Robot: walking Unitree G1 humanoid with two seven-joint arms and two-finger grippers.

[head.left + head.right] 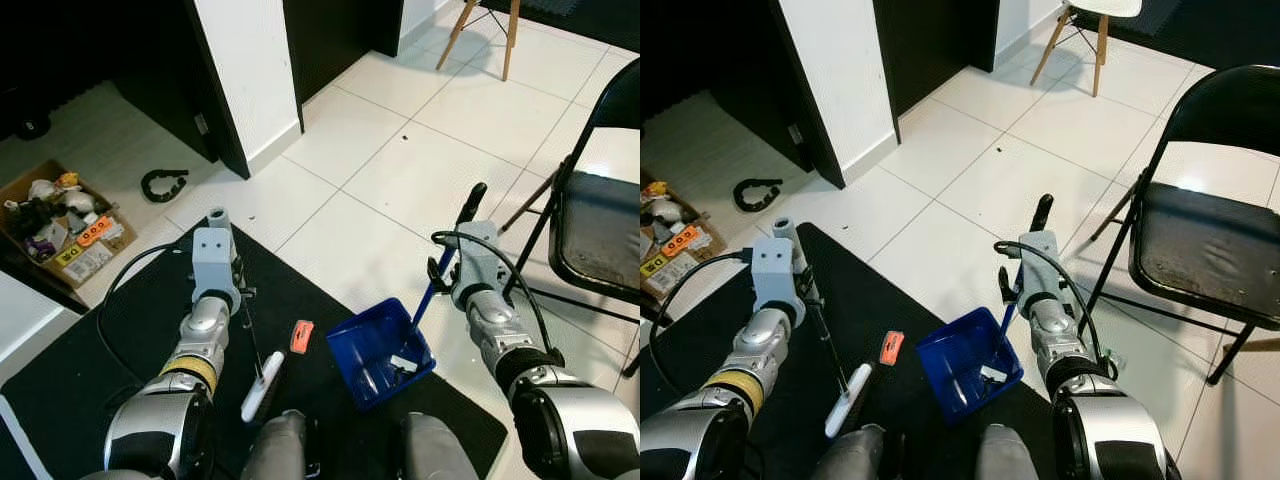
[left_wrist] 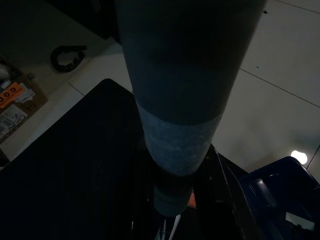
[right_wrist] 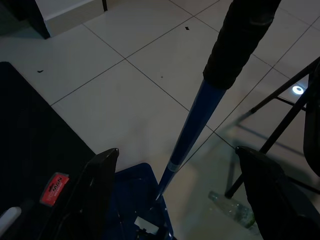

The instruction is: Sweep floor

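A blue dustpan (image 1: 380, 352) is seen resting at the edge of a black mat (image 1: 90, 350), partly over the white tiled floor (image 1: 400, 170), between the two arms. Its long blue handle (image 1: 425, 300) with a black grip on top (image 1: 470, 203) is held upright, slightly tilted, by the right gripper (image 1: 455, 270); in the right wrist view the two black fingers (image 3: 95, 190) appear spread on either side of the handle (image 3: 187, 130), so a firm clamp cannot be confirmed. A small white scrap (image 1: 403, 364) is seen inside the dustpan. The left gripper (image 1: 240, 290) is positioned over the mat, with a grey broom handle (image 1: 218, 220) rising beside it; a thin black rod (image 1: 252, 340) runs down to a white piece (image 1: 262, 385) lying on the mat. Whether the left fingers are closed on the handle cannot be told, since the left wrist view is dark and taken up by the grey handle (image 2: 185, 100). An orange-red tag (image 1: 301, 335) lies on the mat just beside the dustpan. A clear plastic bottle (image 3: 232, 207) is seen on the tiles near a black folding chair (image 1: 1210, 240). A cardboard box of clutter (image 1: 60, 235) sits at far left, a black curved object (image 1: 163, 184) near it, and a wooden-legged chair (image 1: 1075, 35) is visible at the far end.
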